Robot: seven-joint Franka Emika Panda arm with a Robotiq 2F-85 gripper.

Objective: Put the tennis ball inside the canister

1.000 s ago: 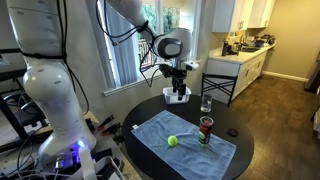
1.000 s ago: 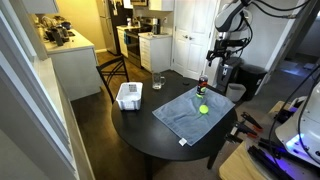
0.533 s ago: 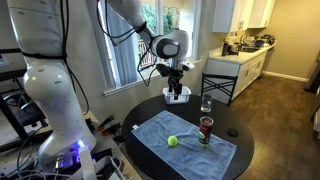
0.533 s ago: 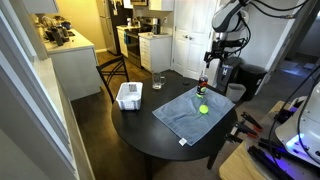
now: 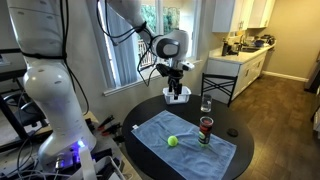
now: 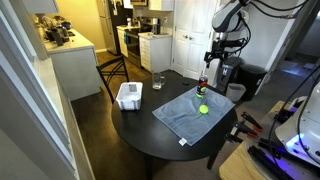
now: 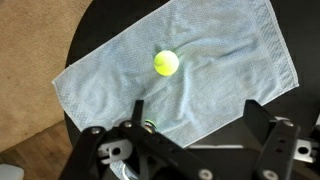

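Since the tennis ball (image 7: 166,63) is round, it has no long side, so I think the fingers can close on it from any way. The ball lies near the middle of the blue towel (image 7: 215,60), and nothing touches it. The canister (image 5: 206,130) stands up straight close beside the ball, at the towel's edge. The towel is spread flat on the round dark table (image 6: 140,125), with one corner reaching near the table's edge.

The gripper (image 7: 195,108) hangs high over the table, well apart from the ball. Its fingers are spread wide and hold nothing. In the wrist view the ball sits ahead of the fingers and a little to one side of the gap between them. So the next move likely needs the gripper to slide that way until the ball lines up with the gap, then go straight down.
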